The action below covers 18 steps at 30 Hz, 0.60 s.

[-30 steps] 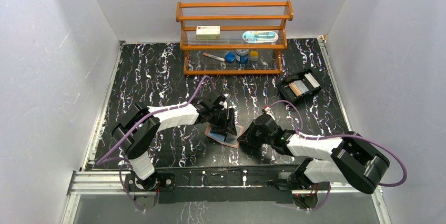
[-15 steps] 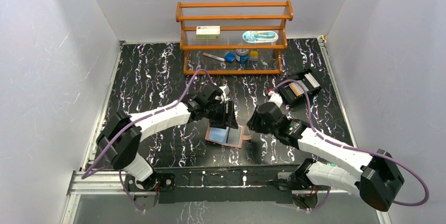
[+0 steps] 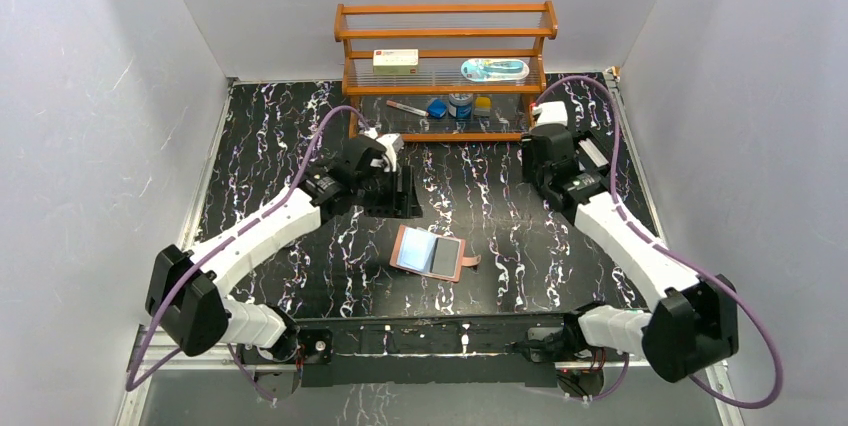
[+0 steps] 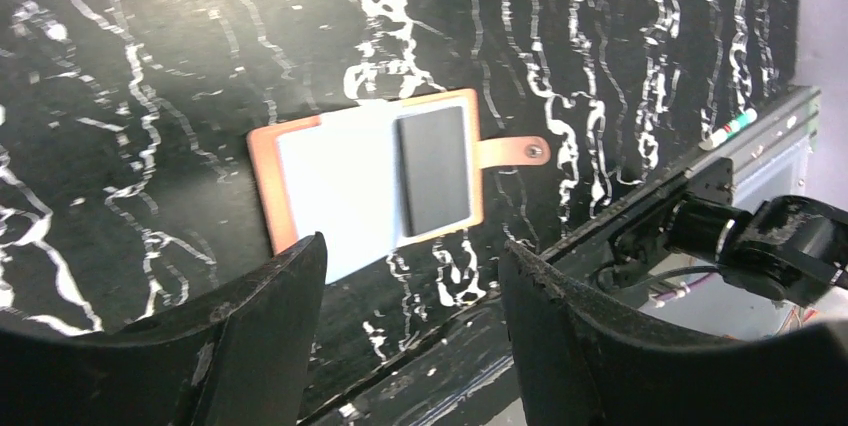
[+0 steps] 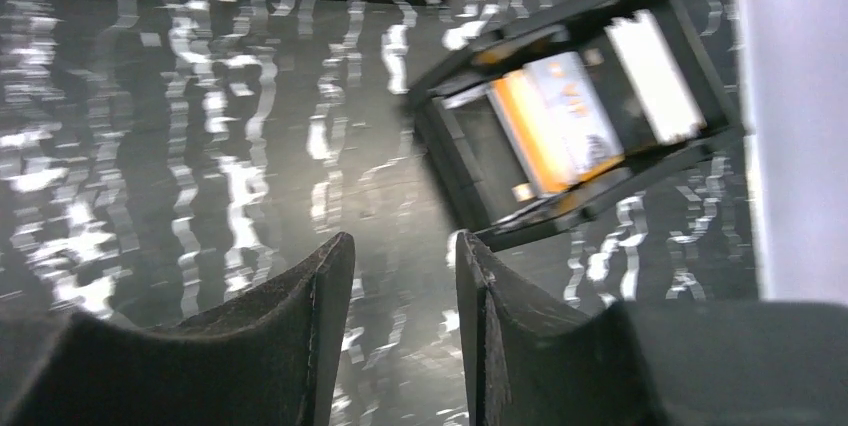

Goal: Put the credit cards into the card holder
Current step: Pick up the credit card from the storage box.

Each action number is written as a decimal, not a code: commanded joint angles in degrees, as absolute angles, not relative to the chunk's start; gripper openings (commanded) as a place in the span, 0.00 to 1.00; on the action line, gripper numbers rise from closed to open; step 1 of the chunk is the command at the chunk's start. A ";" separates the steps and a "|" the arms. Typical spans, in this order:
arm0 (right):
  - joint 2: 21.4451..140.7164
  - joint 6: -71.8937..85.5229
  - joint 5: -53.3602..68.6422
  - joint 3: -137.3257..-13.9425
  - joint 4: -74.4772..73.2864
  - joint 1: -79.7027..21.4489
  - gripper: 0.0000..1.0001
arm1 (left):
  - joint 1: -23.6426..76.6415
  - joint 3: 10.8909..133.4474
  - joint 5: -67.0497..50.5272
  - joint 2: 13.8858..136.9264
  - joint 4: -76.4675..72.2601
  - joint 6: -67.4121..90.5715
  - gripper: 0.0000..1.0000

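The card holder (image 3: 434, 253) lies open and flat on the table (image 3: 290, 136), near the front edge and between the 2 arms. Its long axis runs left to right, slightly skewed, and the snap tab (image 3: 472, 264) points to the robot's right. 1 whitish and 1 grey panel are seen on its inner face; whether these are seated cards or bare sleeves cannot be told.

Beyond it, the left gripper (image 3: 400, 192) is held above the table, jaws parted and empty. Further back on the right, the right gripper (image 3: 556, 164) is poised by the tray (image 5: 450, 161), jaws parted with nothing between them.

At least 2 cards (image 5: 560, 121) are seen in the tray, 1 orange-yellow, their long axes diagonal to the table edge. The task is judged incomplete: those cards are yet to be lifted and sleeved. The shelf (image 3: 445, 34) stands at the rear.
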State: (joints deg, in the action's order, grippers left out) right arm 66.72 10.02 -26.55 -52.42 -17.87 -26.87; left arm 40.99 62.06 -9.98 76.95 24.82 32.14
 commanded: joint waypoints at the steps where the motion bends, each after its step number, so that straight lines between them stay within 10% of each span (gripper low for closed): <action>1: 70.69 -5.51 -25.39 -55.30 -11.03 -19.56 0.51 | 35.49 59.75 -15.19 75.74 29.18 28.72 0.62; 18: 89.94 -19.11 -25.82 -61.19 -5.84 -6.18 0.60 | 34.06 51.39 -20.25 84.55 21.18 30.59 0.62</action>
State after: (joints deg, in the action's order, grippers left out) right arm 88.95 -15.73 -24.34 -57.54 -8.95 -7.57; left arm 34.22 51.86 -19.77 83.72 23.35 30.33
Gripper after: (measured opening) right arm 0.588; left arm 0.615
